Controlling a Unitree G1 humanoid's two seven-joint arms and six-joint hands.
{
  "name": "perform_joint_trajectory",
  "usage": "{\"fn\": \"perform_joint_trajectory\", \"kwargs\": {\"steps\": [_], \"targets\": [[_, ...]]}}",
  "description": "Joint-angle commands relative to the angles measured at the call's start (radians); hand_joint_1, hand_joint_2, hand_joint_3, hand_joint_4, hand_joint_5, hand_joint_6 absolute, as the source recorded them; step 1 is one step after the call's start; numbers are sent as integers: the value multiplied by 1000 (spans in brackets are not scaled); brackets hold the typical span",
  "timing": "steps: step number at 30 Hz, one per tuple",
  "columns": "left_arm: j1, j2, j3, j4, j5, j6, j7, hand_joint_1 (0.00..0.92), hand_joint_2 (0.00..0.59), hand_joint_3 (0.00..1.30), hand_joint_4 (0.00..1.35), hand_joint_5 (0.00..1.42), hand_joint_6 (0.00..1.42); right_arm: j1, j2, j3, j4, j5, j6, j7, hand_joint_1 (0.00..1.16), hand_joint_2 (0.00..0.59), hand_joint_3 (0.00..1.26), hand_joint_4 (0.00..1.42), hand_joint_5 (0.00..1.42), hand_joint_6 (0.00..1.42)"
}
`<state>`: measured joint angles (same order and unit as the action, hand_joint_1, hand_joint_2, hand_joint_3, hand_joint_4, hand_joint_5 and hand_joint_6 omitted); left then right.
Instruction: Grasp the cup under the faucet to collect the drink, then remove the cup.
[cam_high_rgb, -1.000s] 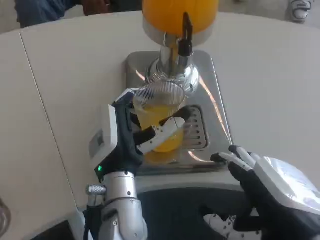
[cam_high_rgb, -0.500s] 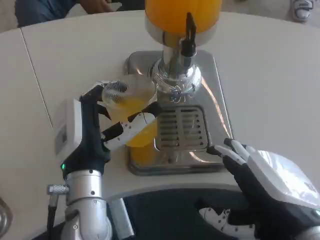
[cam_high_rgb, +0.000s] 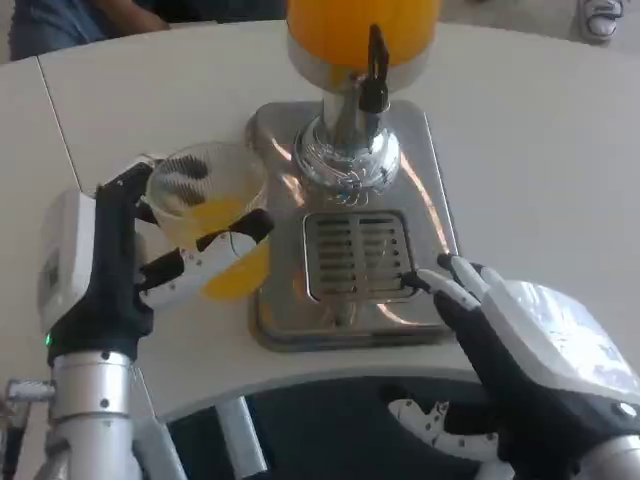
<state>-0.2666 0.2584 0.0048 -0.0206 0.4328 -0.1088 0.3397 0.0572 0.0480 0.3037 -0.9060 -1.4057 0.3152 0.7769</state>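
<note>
One cup (cam_high_rgb: 208, 212) of juice, gripped by left hand (cam_high_rgb: 100, 265), tilted beside tray (cam_high_rgb: 345, 300); a jolt could spill it. Right hand (cam_high_rgb: 520, 350) empty, fingers apart.

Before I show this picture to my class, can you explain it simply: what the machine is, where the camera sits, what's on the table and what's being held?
It is a humanoid robot, seen from a camera on its head or chest looking down at a white table. The left hand holds a clear cup of orange drink, left of the drip grille. The right hand hovers open by the dispenser's steel base, holding nothing. A black faucet hangs below the orange tank.
</note>
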Motion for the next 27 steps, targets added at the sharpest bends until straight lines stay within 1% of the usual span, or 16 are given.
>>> {"fn": "perform_joint_trajectory", "kwargs": {"steps": [1, 4, 7, 15, 18, 23, 25, 27], "targets": [[46, 40, 41, -70, -27, -69, -40, 575, 9, 958, 1159, 1350, 1424, -21, 34, -1, 6, -12, -17, -7, 723, 367, 134, 0, 0, 0], [79, 62, 65, -92, -43, -89, -61, 578, 7, 955, 1159, 1350, 1424, -36, 32, -8, 8, -14, -24, -8, 722, 367, 134, 0, 0, 0], [115, 74, 97, -136, -66, -103, -86, 580, 5, 954, 1159, 1350, 1424, -46, 27, -12, 7, -16, -31, -7, 721, 367, 134, 0, 0, 0], [213, 95, 183, -248, -128, -135, -156, 583, 0, 952, 1159, 1350, 1424, -51, 19, -26, -1, -27, -57, -15, 719, 367, 127, 0, 0, 0], [260, 107, 225, -301, -164, -160, -195, 583, 0, 952, 1159, 1350, 1424, -50, 17, -29, -7, -40, -74, -18, 718, 367, 126, 0, 0, 0], [323, 104, 270, -369, -205, -187, -246, 583, 0, 952, 1159, 1350, 1424, -39, 15, -22, 1, -60, -109, -36, 713, 373, 125, 0, 0, 0], [351, 100, 276, -399, -217, -204, -262, 583, 0, 952, 1159, 1350, 1424, -33, 18, -13, 12, -65, -119, -48, 712, 374, 122, 0, 0, 0], [371, 94, 280, -422, -228, -214, -279, 584, 0, 952, 1159, 1350, 1424, -23, 21, 8, 30, -73, -131, -65, 710, 375, 119, 0, 0, 0]]}}
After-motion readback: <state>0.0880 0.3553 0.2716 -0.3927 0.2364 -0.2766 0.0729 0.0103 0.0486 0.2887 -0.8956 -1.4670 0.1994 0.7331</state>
